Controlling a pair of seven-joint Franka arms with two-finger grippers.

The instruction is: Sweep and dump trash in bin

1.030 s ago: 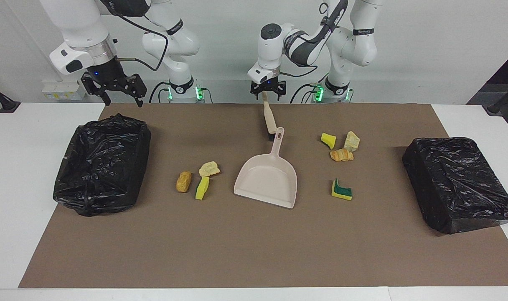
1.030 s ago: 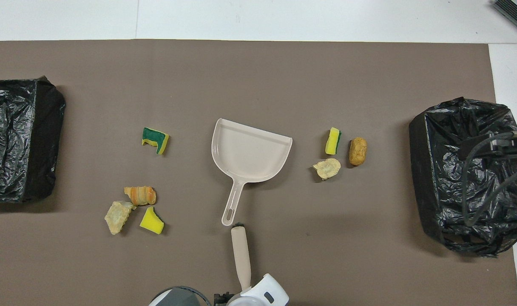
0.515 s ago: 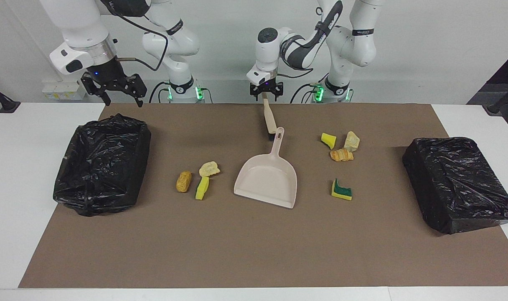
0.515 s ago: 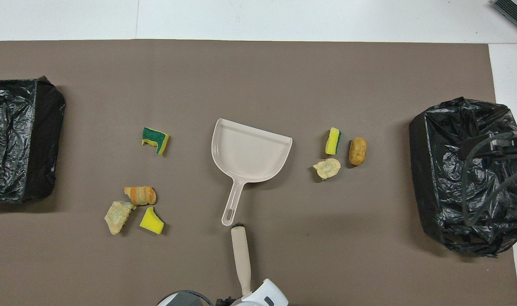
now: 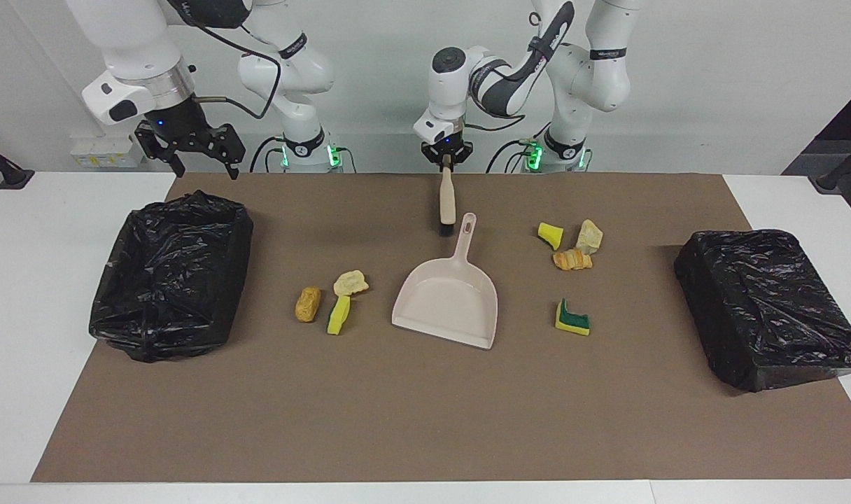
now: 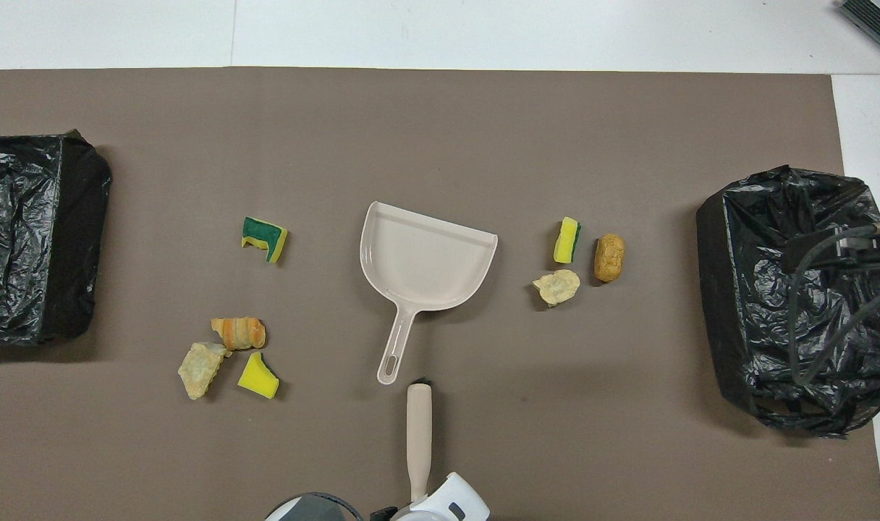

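Several trash scraps lie on the brown mat either side of the beige dustpan. Toward the right arm's end are a tan lump, a pale lump and a yellow sponge. Toward the left arm's end are a yellow sponge, a pale lump, an orange lump and a green-yellow sponge. My left gripper is shut on the handle of the beige hand brush, whose bristles rest by the dustpan's handle. My right gripper waits open above the bin at the right arm's end.
A bin lined with a black bag stands at the right arm's end. A second one stands at the left arm's end. In the overhead view the dustpan sits mid-mat with the brush nearer to the robots.
My left gripper has closed on the brush handle. The brush has swung straighter, its bristle end shifting a little toward the right arm's end. The right arm has not moved.
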